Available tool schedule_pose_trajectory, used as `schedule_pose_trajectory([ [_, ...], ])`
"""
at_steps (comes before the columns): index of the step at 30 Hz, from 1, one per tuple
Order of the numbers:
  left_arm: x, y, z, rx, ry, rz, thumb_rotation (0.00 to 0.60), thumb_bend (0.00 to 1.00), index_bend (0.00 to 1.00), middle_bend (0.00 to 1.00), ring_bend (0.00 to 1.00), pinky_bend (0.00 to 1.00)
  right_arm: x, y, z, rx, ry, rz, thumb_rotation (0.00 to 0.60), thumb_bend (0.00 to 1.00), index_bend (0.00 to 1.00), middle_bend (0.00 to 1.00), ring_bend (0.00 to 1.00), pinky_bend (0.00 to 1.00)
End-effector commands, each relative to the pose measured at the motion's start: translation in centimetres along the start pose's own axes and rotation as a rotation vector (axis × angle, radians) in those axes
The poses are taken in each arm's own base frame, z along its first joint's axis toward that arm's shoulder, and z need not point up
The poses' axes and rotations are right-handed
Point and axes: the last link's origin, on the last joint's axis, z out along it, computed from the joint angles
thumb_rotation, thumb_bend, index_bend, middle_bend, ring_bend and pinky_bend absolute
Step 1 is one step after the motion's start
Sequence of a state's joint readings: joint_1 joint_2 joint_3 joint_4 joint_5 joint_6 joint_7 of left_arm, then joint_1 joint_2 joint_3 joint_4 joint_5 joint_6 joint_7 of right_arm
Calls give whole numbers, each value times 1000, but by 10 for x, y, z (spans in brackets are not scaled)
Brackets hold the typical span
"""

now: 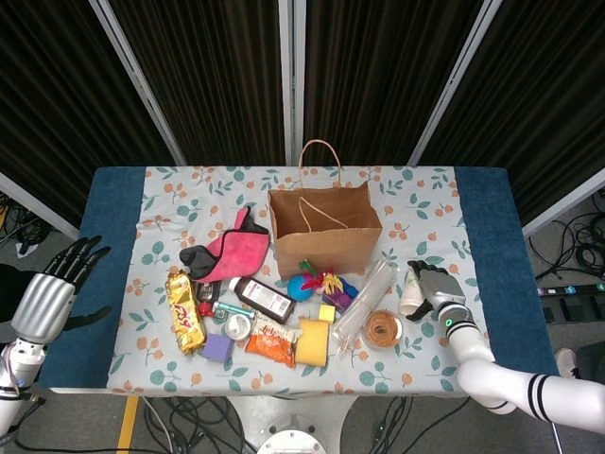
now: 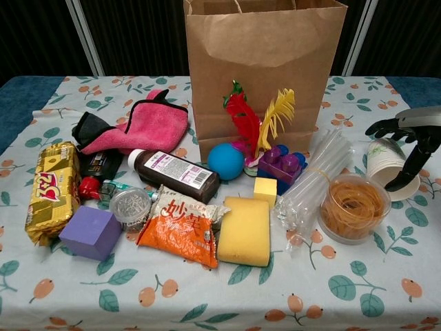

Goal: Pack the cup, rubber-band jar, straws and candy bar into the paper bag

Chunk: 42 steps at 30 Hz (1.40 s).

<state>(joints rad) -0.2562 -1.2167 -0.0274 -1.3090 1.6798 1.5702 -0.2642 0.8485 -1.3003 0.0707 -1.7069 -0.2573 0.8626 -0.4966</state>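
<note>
Right robot hand (image 2: 406, 141), one cup (image 2: 384, 163), one bag (image 2: 265, 65)

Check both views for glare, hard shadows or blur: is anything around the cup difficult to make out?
Head view: even light, soft shadows, sharp enough, but the cup is small and partly covered by the right hand. Chest view: crisp up close, mild sheen on the straws and rubber-band jar; the right hand sits at the frame's edge, partly cut off, so contact with the cup is unclear.

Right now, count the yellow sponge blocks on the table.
2. The large sponge lies at the front beside the orange snack packet; the small sponge cube sits just behind it. Others may hide behind the paper bag.
</note>
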Motion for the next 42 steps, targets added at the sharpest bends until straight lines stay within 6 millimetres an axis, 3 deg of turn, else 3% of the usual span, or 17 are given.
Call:
schedule_pose_trajectory([
  [1,-1,0,0,-1,-2,-1,600,30,155,164,85,200,0,-2,1,1,8,-5,600,0,0,112,0,0],
  [5,-1,1,0,-2,-3,-4,600,31,155,165,85,200,-1,-3,0,0,25,3,600,0,4,216,0,0],
  [13,1,3,-1,-8,-2,-3,600,30,155,165,85,200,2,-2,-5,0,53,18,600,0,47,280,0,0],
  [18,1,5,-2,-16,0,-5,600,30,155,165,84,200,16,-5,-22,36,102,36,600,0,50,284,0,0],
  [25,3,10,-1,-26,8,-12,600,30,155,165,84,200,66,-21,-71,132,282,69,600,0,62,289,0,0],
  [32,7,11,-1,-31,15,-15,600,30,155,164,84,200,137,-63,-123,266,512,130,600,0,92,294,0,0],
  [38,11,10,3,-24,28,-14,600,31,155,165,84,200,177,-105,-124,340,626,173,600,0,94,295,0,0],
  [42,12,7,6,-15,36,-11,600,30,155,165,85,200,183,-129,-114,373,696,144,600,0,96,295,0,0],
])
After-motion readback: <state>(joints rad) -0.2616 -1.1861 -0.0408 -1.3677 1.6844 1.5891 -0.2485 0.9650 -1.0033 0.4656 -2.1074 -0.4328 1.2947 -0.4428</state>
